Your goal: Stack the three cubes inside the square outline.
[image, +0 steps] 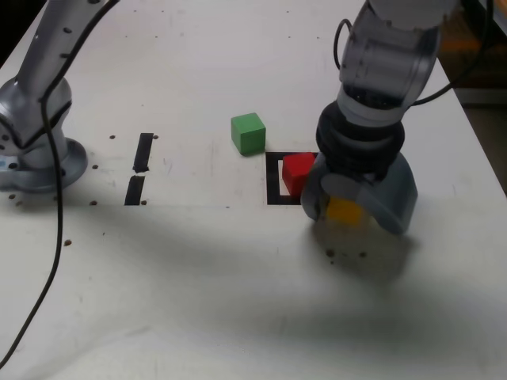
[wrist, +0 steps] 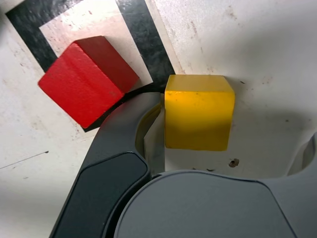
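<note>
The yellow cube (image: 345, 210) (wrist: 199, 111) rests on the white table just outside the square outline (image: 274, 179) (wrist: 148, 47), at the exterior view's right of it. My gripper (image: 348, 212) (wrist: 231, 133) stands open around this cube; one finger (wrist: 148, 124) touches its side and the other is well apart from it. The red cube (image: 297, 171) (wrist: 85, 79) lies turned inside the outline, with a corner over the black tape. The green cube (image: 248, 132) sits alone beyond the outline's far left corner in the exterior view.
A second arm's grey base (image: 36, 154) stands at the exterior view's left, and a black cable (image: 55, 237) runs down from it. Two short black tape strips (image: 143, 152) lie between that base and the cubes. The table's right edge (image: 483, 150) is close to my arm.
</note>
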